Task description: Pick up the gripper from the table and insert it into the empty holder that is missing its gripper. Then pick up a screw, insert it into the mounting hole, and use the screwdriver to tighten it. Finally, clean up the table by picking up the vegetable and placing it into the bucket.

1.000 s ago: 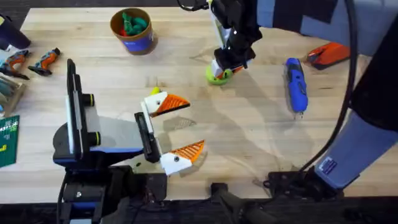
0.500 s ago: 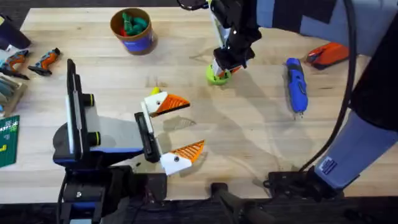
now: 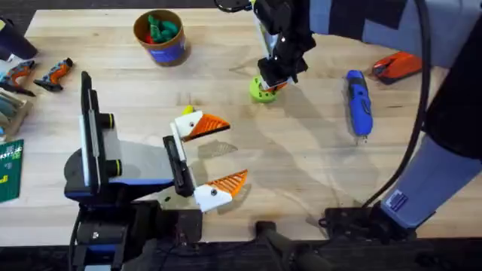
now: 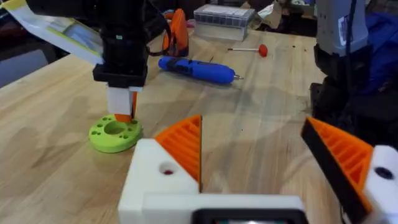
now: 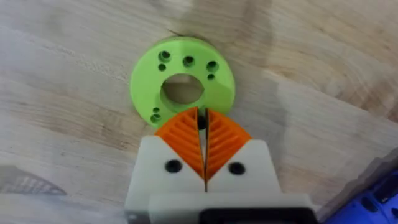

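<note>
Broad light wooden table (image 3: 301,173) under everything, grain running across

Lower left, seen from overhead: left arm (image 3: 128,169) with its black body lying low over the near edge. Lower right: right arm (image 3: 444,173) rising close under the camera and reaching across to the far middle of the table

Left gripper (image 3: 226,153) spread wide, one white holder (image 3: 211,197) on each side, an orange ribbed finger (image 3: 230,181) seated on each; from the left wrist, the same wide gap (image 4: 252,134) with bare wood between the two orange wedges

Right gripper (image 3: 271,81) pointing down over the green disc (image 3: 260,92), tips just above its rim on the right side; from the right wrist, orange pads (image 5: 180,137) pressed almost together with a hairline slit left, something small and dark in the slit, too small to name

Far left of the table: tan bucket (image 3: 169,53) with a dark blue band, green and red pieces inside

Right of the disc, well apart from it: blue screwdriver (image 3: 359,102) flat on the wood, metal tip toward the near edge. Beyond it, orange-and-black hand tool (image 3: 399,66)

Green disc (image 5: 146,84) flat, with one big middle hole and small holes around it

Just beyond the far holder: small yellow-green piece (image 3: 186,111), too small to tell more
</note>
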You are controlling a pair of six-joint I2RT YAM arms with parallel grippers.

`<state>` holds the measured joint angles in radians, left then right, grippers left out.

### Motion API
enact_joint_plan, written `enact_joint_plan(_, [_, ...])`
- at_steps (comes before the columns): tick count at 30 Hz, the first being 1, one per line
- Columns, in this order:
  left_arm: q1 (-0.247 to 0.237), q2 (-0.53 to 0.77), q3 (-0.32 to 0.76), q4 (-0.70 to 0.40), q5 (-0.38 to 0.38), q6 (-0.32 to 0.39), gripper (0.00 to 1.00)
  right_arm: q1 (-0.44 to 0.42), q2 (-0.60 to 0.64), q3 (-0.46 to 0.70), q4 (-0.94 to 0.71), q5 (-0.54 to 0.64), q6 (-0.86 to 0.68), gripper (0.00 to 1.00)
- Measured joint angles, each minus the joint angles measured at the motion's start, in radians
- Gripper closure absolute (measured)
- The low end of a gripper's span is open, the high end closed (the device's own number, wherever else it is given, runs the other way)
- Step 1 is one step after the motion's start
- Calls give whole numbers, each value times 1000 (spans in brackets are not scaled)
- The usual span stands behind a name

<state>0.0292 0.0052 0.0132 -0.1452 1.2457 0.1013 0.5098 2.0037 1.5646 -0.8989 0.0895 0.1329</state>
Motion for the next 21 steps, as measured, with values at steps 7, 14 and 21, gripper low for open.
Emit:
enact_joint_plan(7, [0,0,0,0,0,0,15,0,0,0,0,0,0,994])
enact_joint_plan(14, [0,0,0,0,0,0,15,0,0,18,-31,0,0,995])
enact_joint_plan(21, [0,0,0,0,0,0,15,0,-19,188,-205,0,0,995])
